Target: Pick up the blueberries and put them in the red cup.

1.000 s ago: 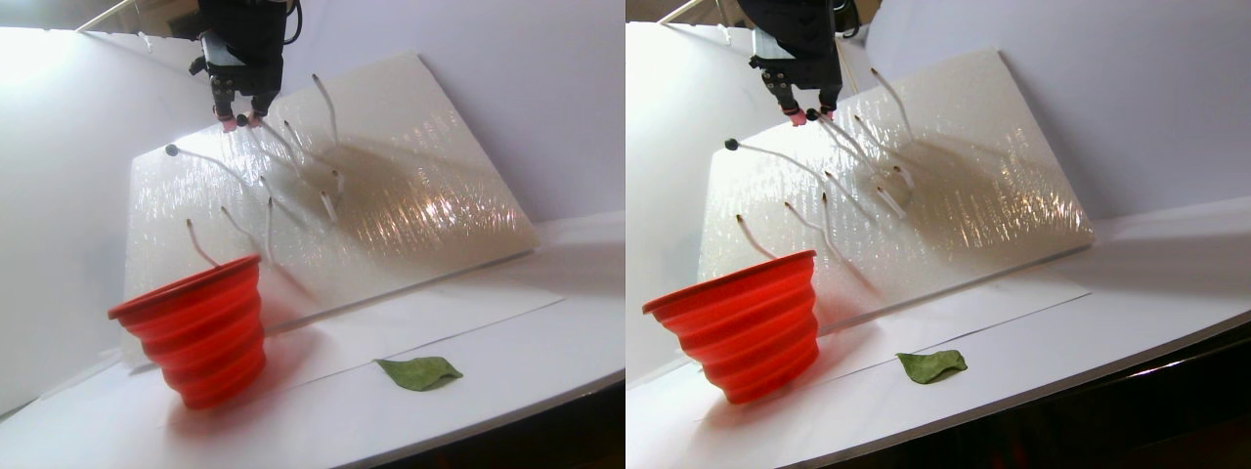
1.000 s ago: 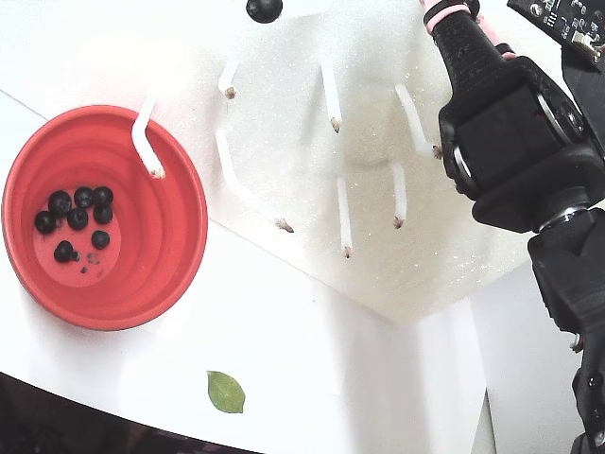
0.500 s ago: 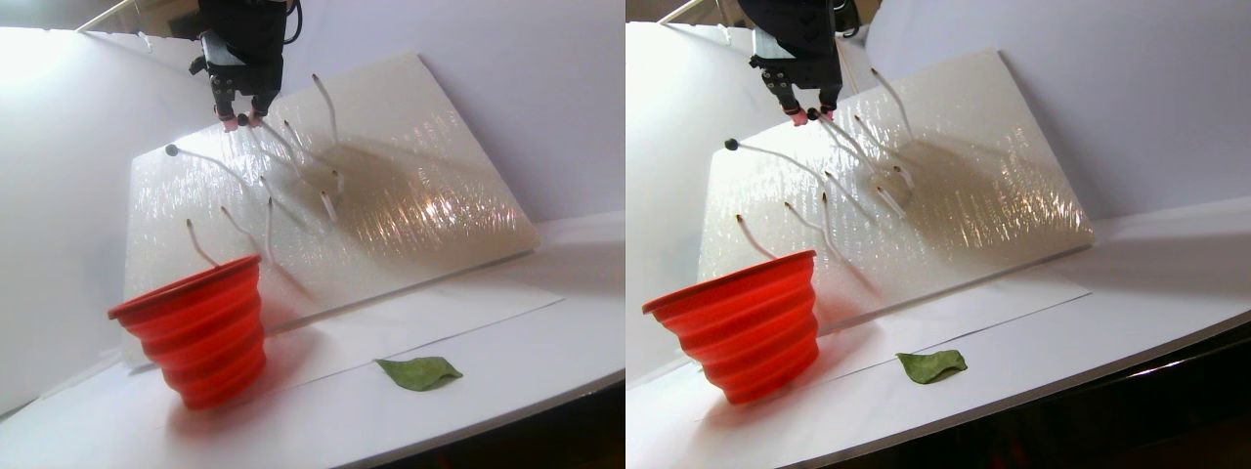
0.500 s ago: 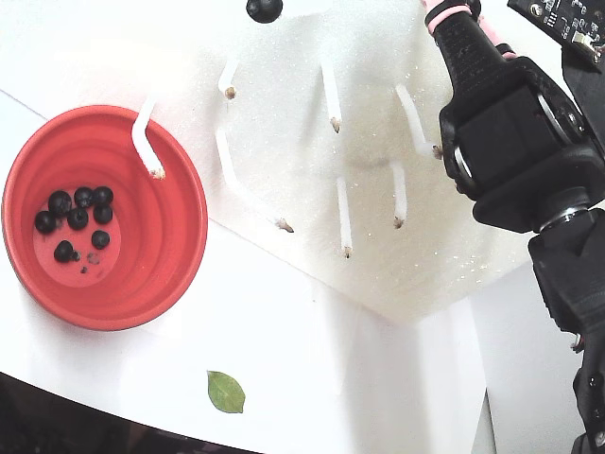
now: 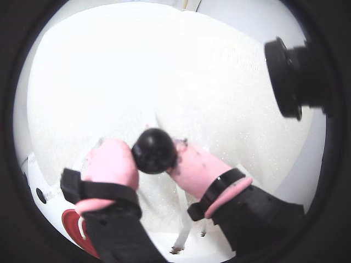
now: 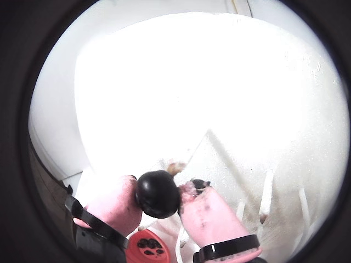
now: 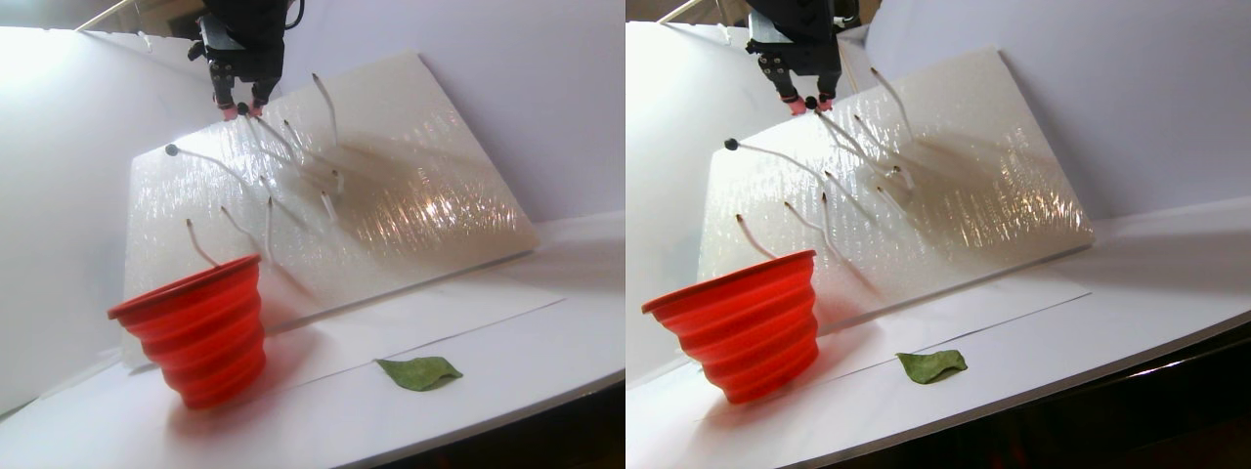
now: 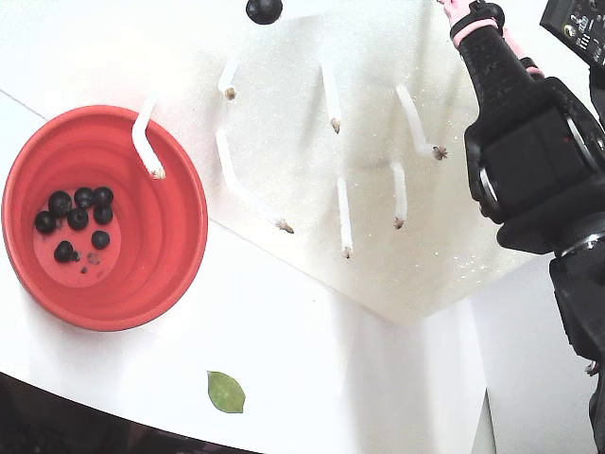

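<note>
— Pink-tipped, that black two-finger gripper (image 5: 155, 159), and it's pinching one small round blue-black blueberry (image 5: 154, 150) between its pads; both wrist views show the berry squeezed from either side, the fingers apart only by the berry's own width. It's holding nothing else that I can see.

— Where does it need to go?

— Going left to right in the fixed view: the big coral-red ringed plastic cup (image 8: 180, 222) sits far left on the white table with seven or so berries (image 8: 77, 219) already lying on its bottom. Next comes the tilted white foam board (image 8: 284, 142) with its thin white stalks (image 8: 343, 216), one more berry (image 8: 264, 9) at the top edge. The arm is at the far right, well apart from the cup.

— So how would you do it well?

— I'd say lift clear of the stalks first, keep the squeeze gentle so the fruit doesn't burst, swing across until the claw is over the cup's mouth, then spread the fingers low inside the rim. Released too high, it could bounce out.

— And that crumpled green leaf (image 8: 225, 392)?

— Lying on the table near the front edge, not in the way.
</note>
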Controlling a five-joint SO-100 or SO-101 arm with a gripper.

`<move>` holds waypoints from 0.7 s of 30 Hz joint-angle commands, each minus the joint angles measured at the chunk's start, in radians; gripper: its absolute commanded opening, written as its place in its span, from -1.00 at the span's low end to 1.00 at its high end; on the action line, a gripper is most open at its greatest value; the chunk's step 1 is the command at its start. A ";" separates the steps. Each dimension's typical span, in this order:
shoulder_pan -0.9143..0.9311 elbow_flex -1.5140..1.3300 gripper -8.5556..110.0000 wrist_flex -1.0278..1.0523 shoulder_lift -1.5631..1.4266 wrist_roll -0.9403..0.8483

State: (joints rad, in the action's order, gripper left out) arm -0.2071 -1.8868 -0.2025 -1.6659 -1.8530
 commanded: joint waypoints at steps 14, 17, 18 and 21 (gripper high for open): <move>-0.037 -0.095 -0.67 0.078 -0.262 0.032; -0.043 -0.118 -0.67 0.097 -0.281 0.040; -0.044 -0.127 -0.67 0.100 -0.285 0.043; -0.051 -0.137 -0.67 0.130 -0.299 0.060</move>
State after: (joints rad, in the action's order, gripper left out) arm -0.2071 -2.0448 -0.0905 -1.8377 -1.8055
